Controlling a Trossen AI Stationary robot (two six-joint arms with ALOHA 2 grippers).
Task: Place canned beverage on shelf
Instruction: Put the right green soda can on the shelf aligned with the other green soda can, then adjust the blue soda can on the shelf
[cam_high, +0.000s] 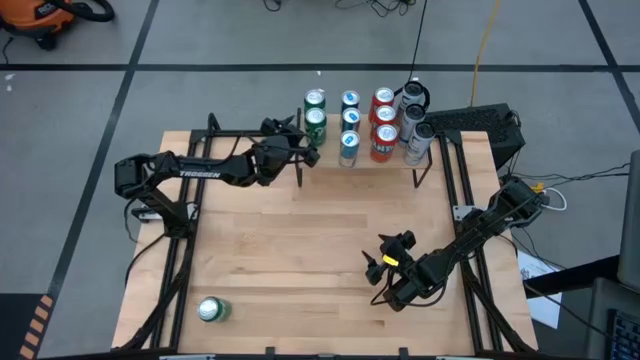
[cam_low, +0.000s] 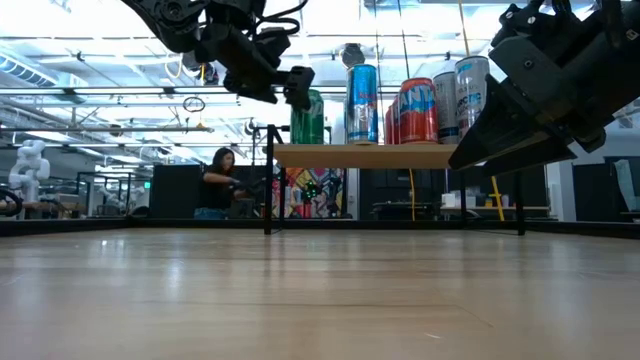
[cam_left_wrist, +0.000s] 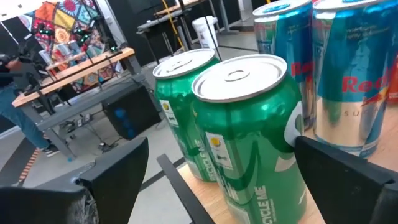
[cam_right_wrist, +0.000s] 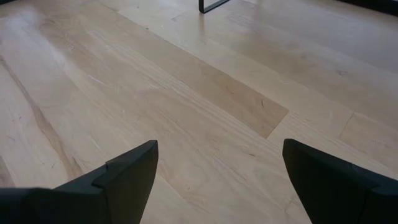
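"CYCLE ME" is read on the nearer green aluminium can (cam_left_wrist: 249, 137), stood on the small raised light-wood shelf (cam_low: 370, 155) by its left edge. Left end effector (cam_high: 303, 148) is spread, released, fingers flanking it w/o contact. "Red" is seen on the blue can (cam_left_wrist: 354, 81). Right end effector (cam_high: 385, 255) is held released over bare light-wood counter (cam_high: 300, 240). Another green can (cam_high: 212, 310) sits near counter's front-left corner.

Three green cans (cam_high: 315, 100) show, one lying apart on the tabletop (cam_high: 300, 240). Three blue cans (cam_high: 350, 100), three red cans (cam_high: 384, 98), and three silver cans (cam_high: 411, 97) stand on one shelf (cam_low: 370, 156).
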